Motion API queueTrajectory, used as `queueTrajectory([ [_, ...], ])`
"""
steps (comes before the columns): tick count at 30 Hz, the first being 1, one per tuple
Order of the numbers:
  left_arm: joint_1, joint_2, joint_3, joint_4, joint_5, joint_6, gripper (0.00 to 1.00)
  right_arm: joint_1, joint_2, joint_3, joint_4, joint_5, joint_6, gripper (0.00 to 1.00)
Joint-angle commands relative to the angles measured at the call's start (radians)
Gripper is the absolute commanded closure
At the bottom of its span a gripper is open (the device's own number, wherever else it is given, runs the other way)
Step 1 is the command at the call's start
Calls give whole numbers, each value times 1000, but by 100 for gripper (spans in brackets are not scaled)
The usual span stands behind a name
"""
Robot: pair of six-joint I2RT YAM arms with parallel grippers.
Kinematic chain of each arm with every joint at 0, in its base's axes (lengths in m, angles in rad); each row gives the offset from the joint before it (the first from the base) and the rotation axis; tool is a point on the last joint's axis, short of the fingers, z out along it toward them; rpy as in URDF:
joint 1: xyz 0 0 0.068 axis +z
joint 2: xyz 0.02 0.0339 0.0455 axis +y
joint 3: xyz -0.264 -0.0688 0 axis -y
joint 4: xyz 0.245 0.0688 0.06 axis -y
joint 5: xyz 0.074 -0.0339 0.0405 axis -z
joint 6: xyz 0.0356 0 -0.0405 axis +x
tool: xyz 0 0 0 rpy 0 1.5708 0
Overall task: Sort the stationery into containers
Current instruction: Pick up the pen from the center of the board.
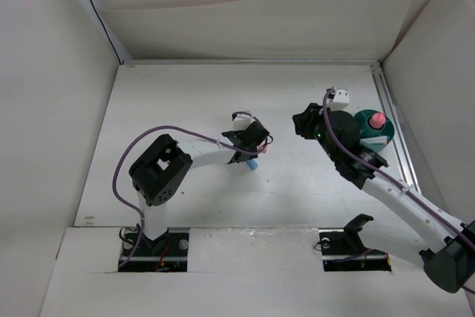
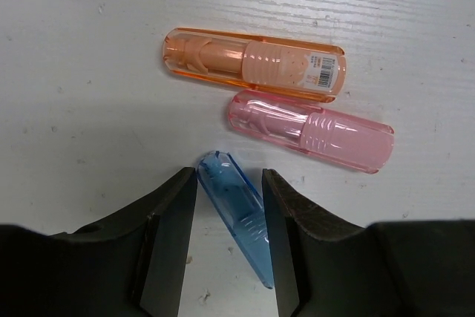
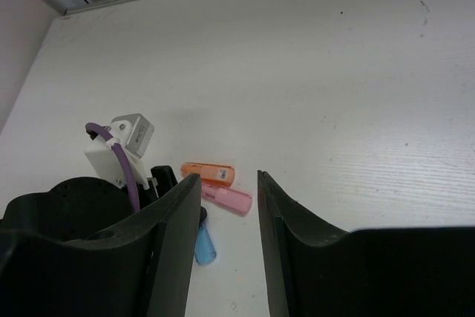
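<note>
Dark fingers of the left gripper [image 2: 230, 180] fill the bottom of the left wrist view, set apart with the light blue capsule [image 2: 239, 224] lying on the table [image 2: 89, 72] between them. The capsule sits at a slant in the gap, its tip right up against the left-hand finger, and the jaws straddle it without being closed on it; lower down it runs close to the right-hand finger, and contact there cannot be made out. Just beyond the fingertips lie the orange piece [image 2: 252, 63] and the pink piece [image 2: 312, 130], side by side and nearly touching, the orange one farther away. From above, this group lies near the middle of the table, with the left arm reaching in over it. The right gripper [image 3: 228, 178] is likewise parted and has nothing between its fingers; its own camera looks across the table toward the three small pieces. In the overhead view it hangs just left of the teal organizer [image 1: 364, 119], which stands near the right edge of the table with a pink-topped item [image 1: 377, 119] upright in it.
</note>
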Motion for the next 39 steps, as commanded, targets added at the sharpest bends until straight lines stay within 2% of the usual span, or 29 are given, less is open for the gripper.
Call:
queueTrajectory([
  [1,-2,4,39,-12,-31,8,62,8,-23,15,43,-6,-12,58],
  [10,-2,22,19,-1,-59,8,65,8,-32,15,43,-15,-12,58],
  [12,-2,22,19,8,-59,8,69,8,-32,15,43,-15,-12,58],
  [14,-2,22,19,8,-59,8,69,8,-32,6,43,-15,-12,58],
  [15,-2,22,10,8,-59,8,64,8,-32,6,43,-15,-12,58],
  [18,-2,22,10,8,-59,8,64,8,-32,6,43,-15,-12,58],
  [22,-12,22,-1,8,-68,8,71,8,-32,6,43,-15,-12,58],
  [27,-12,4,-21,18,-77,8,86,8,-32,6,43,-15,-12,58],
  [32,-12,-30,-42,18,-77,8,94,8,-41,6,43,-15,-12,58],
  [36,-22,-80,-64,18,-77,8,100,8,-41,6,43,-15,-12,58],
  [39,-33,-110,-73,-2,-86,-1,100,8,-51,6,43,-15,-12,58],
])
